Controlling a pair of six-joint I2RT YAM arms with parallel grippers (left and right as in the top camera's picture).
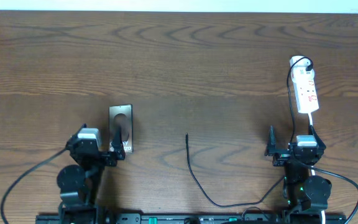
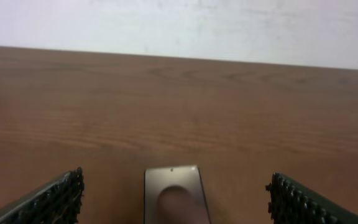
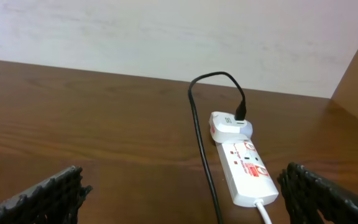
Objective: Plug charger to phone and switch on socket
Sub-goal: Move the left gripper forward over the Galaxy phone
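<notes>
Lying flat, glossy grey phone (image 1: 120,123), thin black charger (image 1: 188,149), white socket (image 1: 306,92)

Open tabletop (image 1: 157,137) between phone (image 1: 120,127) and charger (image 1: 188,149)

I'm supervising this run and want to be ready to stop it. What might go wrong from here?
1. The charger tip is thin and lies flat on the table, apart from the phone; it may get nudged rather than grasped.
2. The phone lies loose, so pushing the charger in may slide it.
3. The charger loops beside the socket; the right gripper could snag it when reaching to switch it on.
</notes>
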